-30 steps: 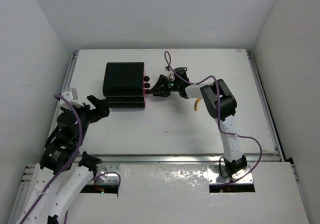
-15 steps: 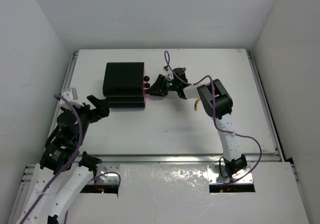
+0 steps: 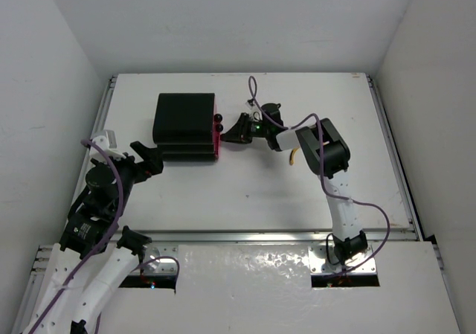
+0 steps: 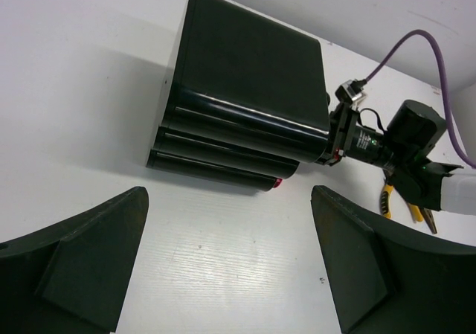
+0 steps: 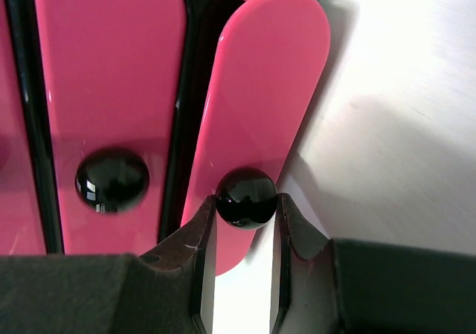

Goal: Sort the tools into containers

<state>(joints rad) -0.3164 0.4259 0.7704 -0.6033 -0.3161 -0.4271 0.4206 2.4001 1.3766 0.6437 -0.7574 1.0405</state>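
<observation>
Right claw (image 3: 227, 131) is in at the front of the chest (image 3: 184, 118), and there it is: its two tips pinch the round black knob (image 5: 246, 198) of the drawer (image 5: 260, 88) nearest the counter (image 3: 245, 193), one tip on each side, touching. That pink front sits barely proud of its neighbour, so I'd call the drawer not yet pulled out. Left claw (image 4: 230, 271) hangs off to the chest's side, spread wide, nothing in it.

How far along? Early in this drawer's turn, I'd say. A yellow-handled pair of pliers (image 4: 387, 200) lies on the counter behind the right arm, well apart from the chest, waiting to be put away. Another tool, dark-handled, shows beside the pliers; whether others are already inside, I can't tell. Left to do: draw the drawer open, fetch the pliers, drop them in, close up.

Against a second ago, the right claw has narrowed from loosely open beside the knobs to clamped on this one. Chest, pliers and left arm haven't moved.
</observation>
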